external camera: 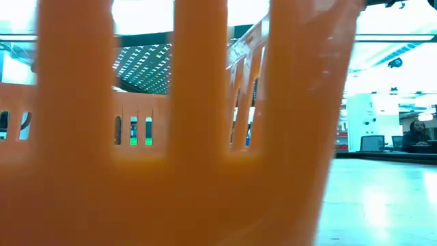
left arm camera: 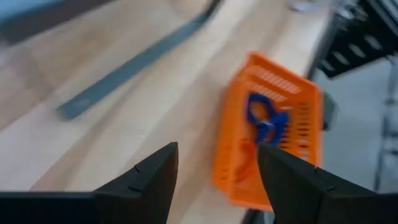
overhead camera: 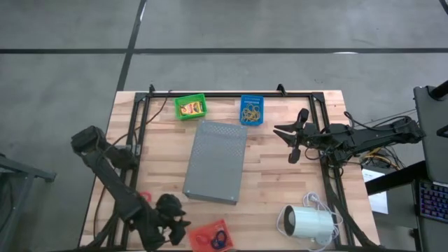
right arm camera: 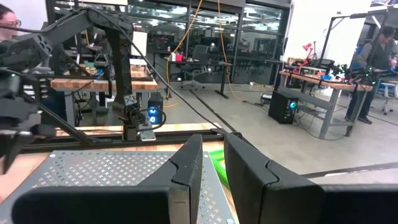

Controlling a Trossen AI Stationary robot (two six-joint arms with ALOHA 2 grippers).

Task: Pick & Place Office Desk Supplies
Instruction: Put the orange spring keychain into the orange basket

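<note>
Orange slotted basket [left arm camera: 273,134] with blue rings [left arm camera: 264,118]; green bin [overhead camera: 190,107], blue bin [overhead camera: 252,110]; grey perforated slab [overhead camera: 217,161]; white cylinder [overhead camera: 308,224]; pale wood table [overhead camera: 280,175].

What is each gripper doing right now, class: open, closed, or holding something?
Left gripper: open, empty, near the orange slotted plastic basket.
Right gripper: fingers a narrow gap apart, nothing between them, waiting over the table's right side.

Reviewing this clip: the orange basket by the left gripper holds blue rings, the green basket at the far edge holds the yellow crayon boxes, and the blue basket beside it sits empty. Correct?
Not quite. The blue basket is not empty: the high view shows a tangle of tan rubber bands in it. The rest stands: blue rings lie in the orange basket by the left gripper, and the green basket holds the crayon boxes.
</note>
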